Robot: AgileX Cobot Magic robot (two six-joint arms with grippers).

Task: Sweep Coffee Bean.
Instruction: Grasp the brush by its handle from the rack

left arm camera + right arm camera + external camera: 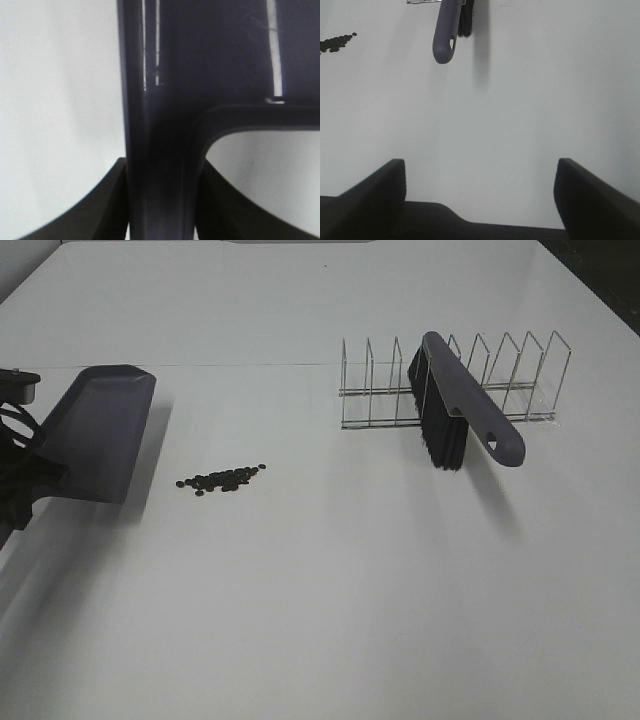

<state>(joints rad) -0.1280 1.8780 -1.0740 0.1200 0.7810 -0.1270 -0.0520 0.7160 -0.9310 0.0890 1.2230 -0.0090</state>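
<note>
At far left, left hand grips dustpan.

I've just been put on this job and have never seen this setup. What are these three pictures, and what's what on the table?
The machine is a robot with two arms, each ending in a two-finger gripper. The wide picture comes from a camera mounted high above the white table. The other two come from small cameras on each arm's wrist, looking out past that arm's own fingers.

On the table lies a small pile of dark coffee beans. To their right in the high view, a purple-handled brush with black bristles rests in a wire rack, with its handle sticking out towards the camera.

The left gripper is shut on the handle of the dark dustpan, which is why that pan fills the left wrist picture. The right gripper is open and empty. It faces the brush handle from a distance.
</note>
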